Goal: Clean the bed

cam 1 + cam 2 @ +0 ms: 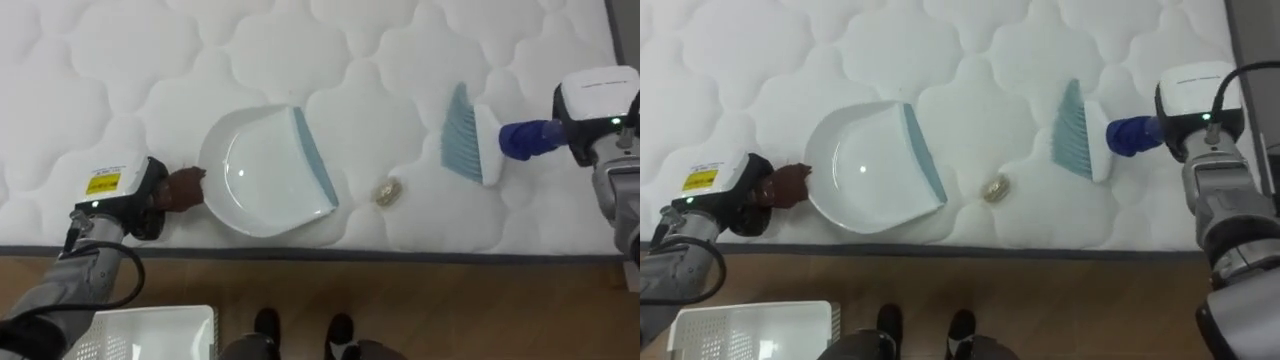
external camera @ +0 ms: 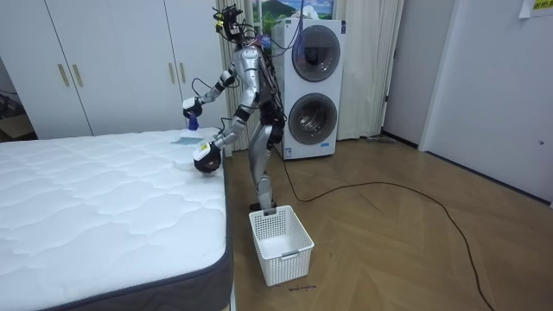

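A white dustpan point(image 1: 265, 170) with a blue lip lies on the white quilted mattress point(image 1: 350, 50) near its front edge. My left hand point(image 1: 150, 195) is shut on the dustpan's brown handle point(image 1: 185, 187). To the right, my right hand point(image 1: 590, 115) is shut on the blue handle of a small brush point(image 1: 470, 135) with pale blue bristles, held just over the mattress. A small crumpled bit of litter point(image 1: 388, 191) lies between the pan's lip and the brush. In the room view I stand at the bed's side, bent toward it, both hands point(image 2: 206, 155) over the mattress.
A white plastic basket point(image 1: 150, 335) stands on the wooden floor by my feet, also seen as a basket point(image 2: 281, 244) in the room view. The mattress edge point(image 1: 320, 252) runs just in front of me. White wardrobes and a stacked washer and dryer point(image 2: 311, 82) stand behind.
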Tool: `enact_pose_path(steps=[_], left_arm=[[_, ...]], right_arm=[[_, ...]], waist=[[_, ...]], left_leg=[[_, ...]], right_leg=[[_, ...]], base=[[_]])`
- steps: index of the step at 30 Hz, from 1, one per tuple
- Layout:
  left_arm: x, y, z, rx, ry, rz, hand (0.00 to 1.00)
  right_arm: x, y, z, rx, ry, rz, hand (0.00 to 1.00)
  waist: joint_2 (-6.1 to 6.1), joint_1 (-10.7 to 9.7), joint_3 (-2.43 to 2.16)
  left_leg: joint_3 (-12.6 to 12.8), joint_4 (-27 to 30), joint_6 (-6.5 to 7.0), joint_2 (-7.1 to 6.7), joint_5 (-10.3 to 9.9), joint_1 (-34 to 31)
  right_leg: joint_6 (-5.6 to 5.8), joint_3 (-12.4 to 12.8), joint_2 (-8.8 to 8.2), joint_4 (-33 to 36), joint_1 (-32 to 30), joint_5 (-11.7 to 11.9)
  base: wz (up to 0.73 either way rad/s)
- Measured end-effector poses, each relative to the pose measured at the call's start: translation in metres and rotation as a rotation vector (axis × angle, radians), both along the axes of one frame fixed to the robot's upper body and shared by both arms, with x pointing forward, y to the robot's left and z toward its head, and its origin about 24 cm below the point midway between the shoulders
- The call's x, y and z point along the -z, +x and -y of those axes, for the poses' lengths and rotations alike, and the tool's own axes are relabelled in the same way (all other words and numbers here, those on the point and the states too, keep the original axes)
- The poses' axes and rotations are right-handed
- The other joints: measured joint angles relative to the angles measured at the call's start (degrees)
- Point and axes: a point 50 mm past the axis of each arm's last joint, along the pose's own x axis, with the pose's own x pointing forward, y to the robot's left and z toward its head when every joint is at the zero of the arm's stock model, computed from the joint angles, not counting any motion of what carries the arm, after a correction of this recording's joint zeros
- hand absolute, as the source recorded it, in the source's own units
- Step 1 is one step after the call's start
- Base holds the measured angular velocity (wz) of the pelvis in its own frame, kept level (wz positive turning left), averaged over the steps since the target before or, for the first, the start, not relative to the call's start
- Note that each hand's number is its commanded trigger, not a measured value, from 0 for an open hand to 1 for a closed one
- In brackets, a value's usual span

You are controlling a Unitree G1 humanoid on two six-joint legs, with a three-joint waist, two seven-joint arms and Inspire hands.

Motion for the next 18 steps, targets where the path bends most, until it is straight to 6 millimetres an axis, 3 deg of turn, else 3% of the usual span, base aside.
enact_pose_path(steps=[5,18], left_arm=[[-0.002,-0.001,-0.002,0.026,0.009,-0.012,1.00],[-0.002,-0.006,-0.005,0.076,0.024,-0.050,1.00]], right_arm=[[-0.003,0.005,-0.013,-0.064,-0.070,-0.039,1.00],[-0.001,0.004,-0.027,-0.116,-0.105,-0.114,1.00]], waist=[[0.00,-0.26,0.00],[-0.53,-0.43,-0.32]], left_leg=[[-0.05,-1.00,-0.12,0.29,0.17,0.46],[-0.11,-2.12,-0.09,0.41,0.19,2.01]], right_leg=[[-0.25,-1.63,0.21,-2.26,0.87,1.06],[0.22,-1.13,1.00,-5.29,3.21,1.65]], base=[[0.00],[0.00]])
